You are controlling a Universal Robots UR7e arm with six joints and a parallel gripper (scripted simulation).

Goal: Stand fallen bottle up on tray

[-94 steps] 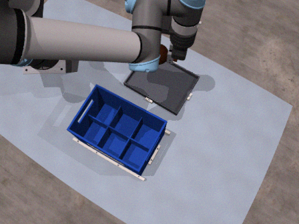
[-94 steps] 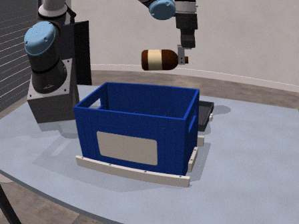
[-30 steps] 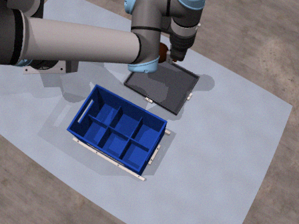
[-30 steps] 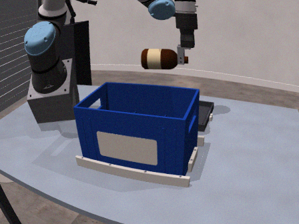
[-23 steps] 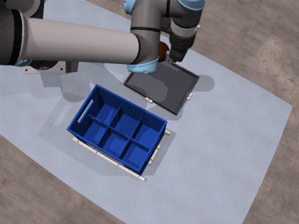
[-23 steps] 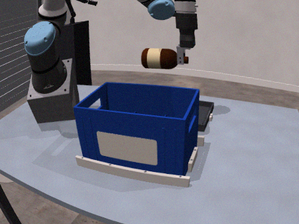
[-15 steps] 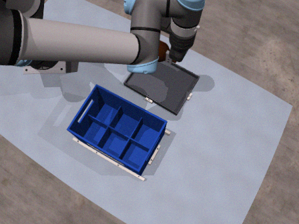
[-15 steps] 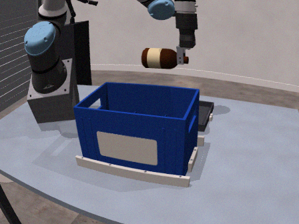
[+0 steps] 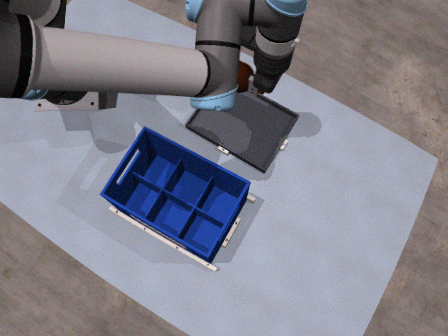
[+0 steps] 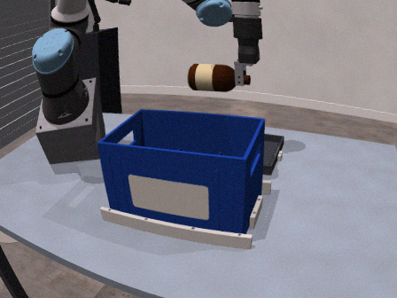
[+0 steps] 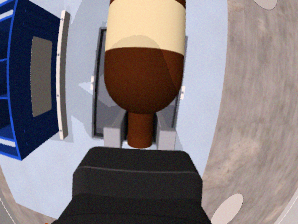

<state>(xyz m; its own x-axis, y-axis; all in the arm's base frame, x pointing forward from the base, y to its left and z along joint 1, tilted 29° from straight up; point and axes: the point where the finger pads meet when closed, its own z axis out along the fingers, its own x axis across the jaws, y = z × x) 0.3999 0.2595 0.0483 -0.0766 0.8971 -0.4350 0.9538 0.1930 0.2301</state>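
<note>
Before you on the table point(image 9: 340, 200) point(image 10: 319, 213) point(image 11: 74, 168), crate point(image 9: 175, 195) point(image 10: 177, 155) point(image 11: 30, 80) in front, tray point(image 9: 293, 120) point(image 10: 274, 164) point(image 11: 98, 110) behind it, strips point(image 9: 165, 239) point(image 10: 177, 228) point(image 11: 62, 75) along the crate's base, bottle point(image 10: 213, 77) point(image 11: 145, 75) above table height.

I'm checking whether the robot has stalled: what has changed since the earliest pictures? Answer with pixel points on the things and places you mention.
Very little: the bottle point(image 10: 223, 78) point(image 11: 142, 75) sits a touch higher in the exterior view. Still the same: its neck between the gripper's fingers, lying sideways in the air; crate point(image 9: 197, 167) point(image 10: 177, 155) and tray point(image 9: 265, 127) unmoved.
</note>
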